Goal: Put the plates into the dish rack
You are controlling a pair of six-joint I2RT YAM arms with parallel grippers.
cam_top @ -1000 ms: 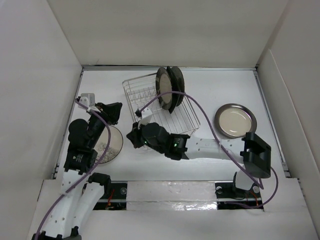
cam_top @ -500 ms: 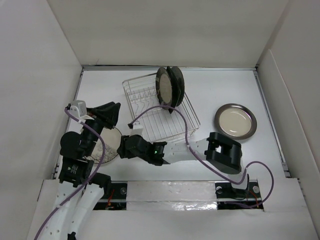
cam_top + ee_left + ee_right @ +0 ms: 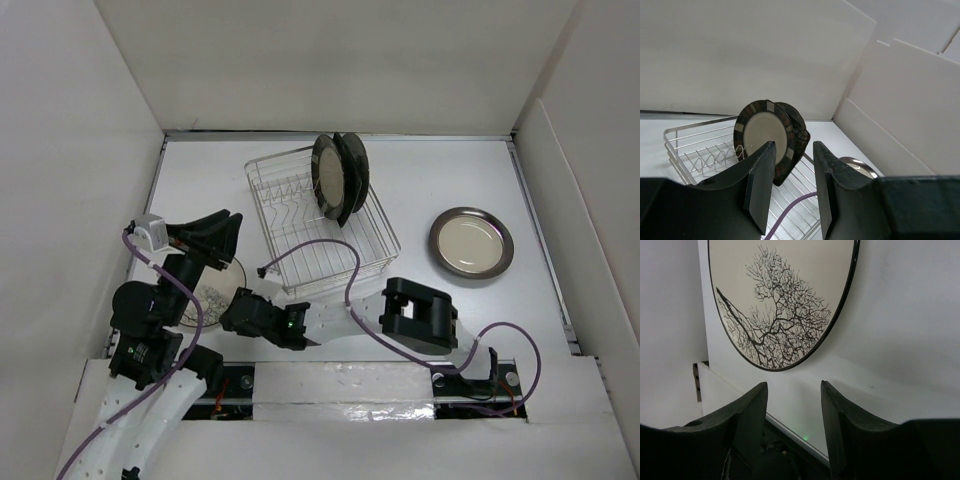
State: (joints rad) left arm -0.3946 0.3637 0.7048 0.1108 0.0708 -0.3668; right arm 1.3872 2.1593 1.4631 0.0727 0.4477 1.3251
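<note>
Two plates (image 3: 340, 178) stand in the dish rack (image 3: 285, 195), propped by its prongs. A tree plate (image 3: 785, 300) seems to lie flat on the table (image 3: 430, 180). The right gripper (image 3: 792, 390) faces its rim, jaws apart, ready to grab. The left gripper (image 3: 792, 147) has its jaws apart too.

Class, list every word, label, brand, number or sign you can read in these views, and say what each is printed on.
None: no words, numbers or brand marks can be read in any view.
The tree plate bears only a bare-branch drawing, no lettering.
The standing plates in the dish rack show only patterned rims.
</note>
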